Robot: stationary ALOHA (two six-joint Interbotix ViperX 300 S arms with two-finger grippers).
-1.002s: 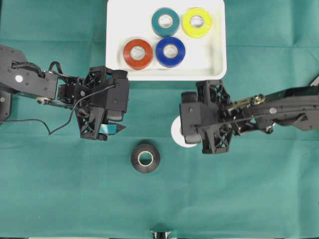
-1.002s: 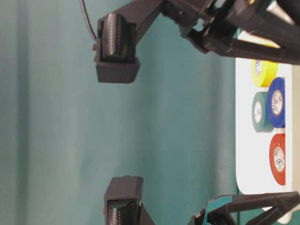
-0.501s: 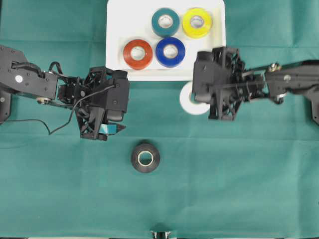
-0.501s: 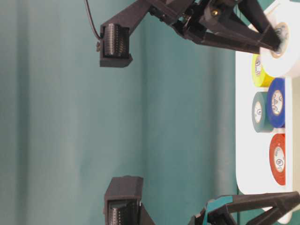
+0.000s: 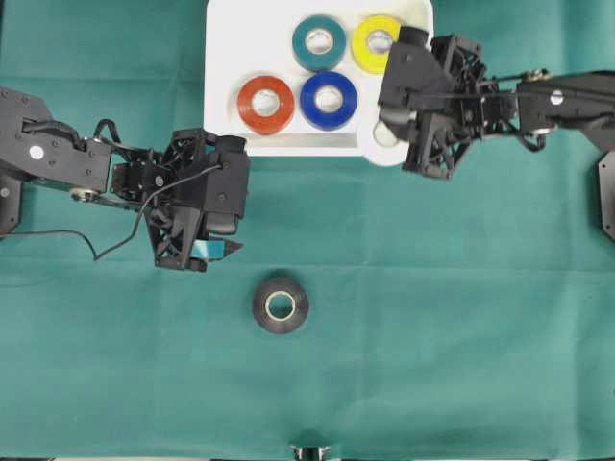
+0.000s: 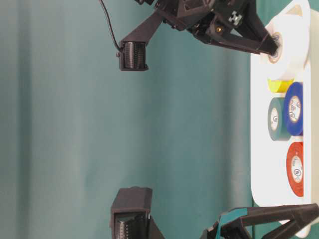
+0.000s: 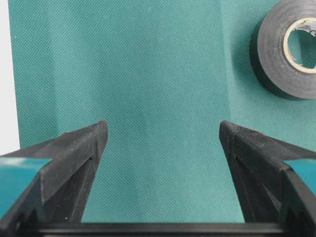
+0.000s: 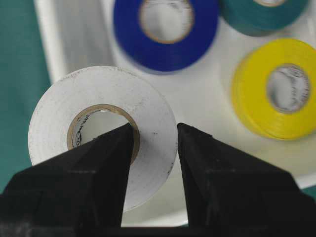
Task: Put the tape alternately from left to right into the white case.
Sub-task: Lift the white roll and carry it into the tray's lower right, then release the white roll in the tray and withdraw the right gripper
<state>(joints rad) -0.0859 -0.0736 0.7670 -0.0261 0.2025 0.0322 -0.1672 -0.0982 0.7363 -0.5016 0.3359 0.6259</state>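
The right gripper [image 8: 154, 143] pinches the white roll [image 8: 148, 118] through its wall — one finger [image 8: 106, 148] inside the cardboard core, the other against the outer face. In the overhead view this roll [image 5: 382, 139] hangs over the front right corner of the white case [image 5: 223, 58], partly hidden under the gripper [image 5: 389, 120]; from table level it is raised above the rim, in front of the yellow roll [image 6: 280, 84].

Inside the case lie four rolls: teal [image 5: 319, 42] and yellow [image 5: 373, 43] at the back, orange-red [image 5: 266, 104] and blue [image 5: 329, 100] in front, the blue touching the teal.

The left gripper [image 7: 163, 140] hovers over bare green cloth [image 5: 461, 317], its fingers [image 7: 79, 148] spread wide and holding nothing. The black roll [image 5: 281, 304] lies flat on the cloth nearby, apart from both grippers.
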